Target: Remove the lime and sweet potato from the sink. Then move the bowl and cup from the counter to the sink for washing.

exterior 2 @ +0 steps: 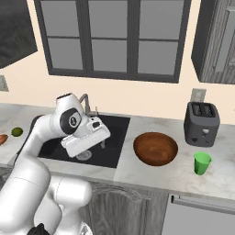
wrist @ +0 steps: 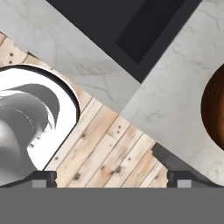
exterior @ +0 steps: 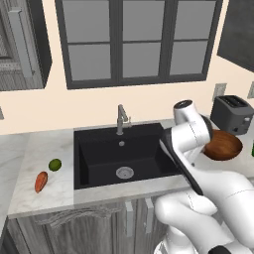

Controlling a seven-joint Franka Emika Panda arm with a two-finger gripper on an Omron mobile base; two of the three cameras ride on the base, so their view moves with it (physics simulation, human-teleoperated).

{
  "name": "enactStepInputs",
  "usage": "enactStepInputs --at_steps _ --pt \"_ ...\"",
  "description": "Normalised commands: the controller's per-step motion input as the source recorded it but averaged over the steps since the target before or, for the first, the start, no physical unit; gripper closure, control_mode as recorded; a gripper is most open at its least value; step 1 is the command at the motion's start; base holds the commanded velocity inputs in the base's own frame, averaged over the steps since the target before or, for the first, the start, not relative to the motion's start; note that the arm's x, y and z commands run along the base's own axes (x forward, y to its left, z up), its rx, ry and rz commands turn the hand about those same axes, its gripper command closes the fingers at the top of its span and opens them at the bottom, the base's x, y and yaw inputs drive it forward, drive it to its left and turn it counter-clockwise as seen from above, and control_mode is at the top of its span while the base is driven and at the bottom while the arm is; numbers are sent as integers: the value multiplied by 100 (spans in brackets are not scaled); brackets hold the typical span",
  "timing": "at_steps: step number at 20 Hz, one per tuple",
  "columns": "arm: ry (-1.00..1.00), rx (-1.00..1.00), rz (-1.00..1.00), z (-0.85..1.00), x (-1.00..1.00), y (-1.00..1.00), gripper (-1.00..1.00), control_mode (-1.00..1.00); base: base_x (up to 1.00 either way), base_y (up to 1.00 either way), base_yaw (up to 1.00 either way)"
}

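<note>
Sink (exterior: 99,154) holding nothing, bowl (exterior 2: 155,148) and cup (exterior 2: 201,163) unfilled, end effector (wrist: 111,179) open

It is a home kitchen. A black sink (exterior: 124,158) with a grey faucet (exterior: 121,119) sits in a marbled counter (exterior 2: 151,176) over grey cabinets (exterior: 74,228). Behind the sink is a dark-framed window (exterior: 139,42); right of the sink stands a toaster (exterior 2: 202,123).

I see even, bright, flat light with no clear source. Only soft shadows lie inside the sink (exterior: 99,154). No glare, no blur; edges look slightly coarse and pixelated.
</note>
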Motion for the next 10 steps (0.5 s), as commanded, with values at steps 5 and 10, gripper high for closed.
enactStepInputs --at_steps 5,10 --pt "10 -6 0 2 5 -43 -100 -100 0 0 0" --pt "8 -1 0 0 6 -41 -100 -100 0 0 0"
